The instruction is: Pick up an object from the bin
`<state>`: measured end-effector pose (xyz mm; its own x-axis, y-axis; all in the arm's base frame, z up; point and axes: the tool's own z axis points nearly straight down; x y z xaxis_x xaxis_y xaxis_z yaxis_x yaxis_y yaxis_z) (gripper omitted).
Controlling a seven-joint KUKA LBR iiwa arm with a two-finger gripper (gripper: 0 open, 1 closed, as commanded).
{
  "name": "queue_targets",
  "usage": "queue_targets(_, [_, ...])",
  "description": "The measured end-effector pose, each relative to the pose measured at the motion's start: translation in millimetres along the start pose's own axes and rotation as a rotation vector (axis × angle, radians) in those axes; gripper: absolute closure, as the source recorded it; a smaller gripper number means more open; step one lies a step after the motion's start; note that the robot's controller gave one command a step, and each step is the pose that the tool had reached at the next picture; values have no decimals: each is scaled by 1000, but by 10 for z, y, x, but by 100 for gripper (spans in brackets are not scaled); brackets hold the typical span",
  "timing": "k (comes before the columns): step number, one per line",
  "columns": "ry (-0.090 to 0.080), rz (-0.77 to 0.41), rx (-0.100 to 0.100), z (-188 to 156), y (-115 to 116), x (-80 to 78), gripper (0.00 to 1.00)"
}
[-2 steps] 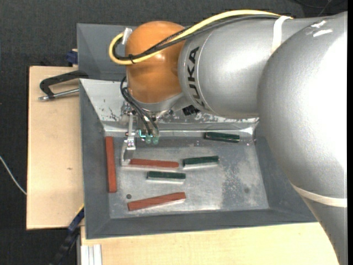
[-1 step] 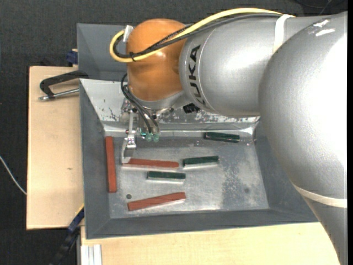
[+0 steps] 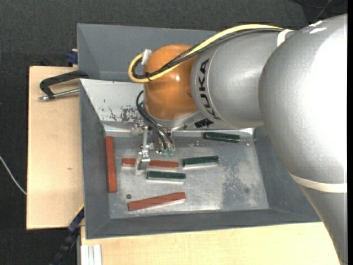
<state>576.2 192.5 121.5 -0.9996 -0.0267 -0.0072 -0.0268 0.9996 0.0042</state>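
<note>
- "KUKA": maker's name in black capitals, on the silver casing of the arm. It sits at upper centre of the frame, just right of the orange cover. The letters run in a line along the casing's curved edge.

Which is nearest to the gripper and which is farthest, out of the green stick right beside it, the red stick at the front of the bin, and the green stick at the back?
1. Near green stick: just below the gripper in the view.
2. Front red stick: farther down, toward the view's lower edge.
3. Back green stick: up and off to the view's right.
</note>
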Motion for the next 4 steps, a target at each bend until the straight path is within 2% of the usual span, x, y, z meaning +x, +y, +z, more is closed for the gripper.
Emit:
queue_targets(1, [13, 30, 8, 333, -204, 130, 0])
queue_targets(2, [6, -8, -1, 437, -436, -262, 100])
queue_targets(3, [5, -8, -2, 437, -436, -264, 100])
queue_targets(4, [-1, 33, 1, -1650, -463, -122, 100])
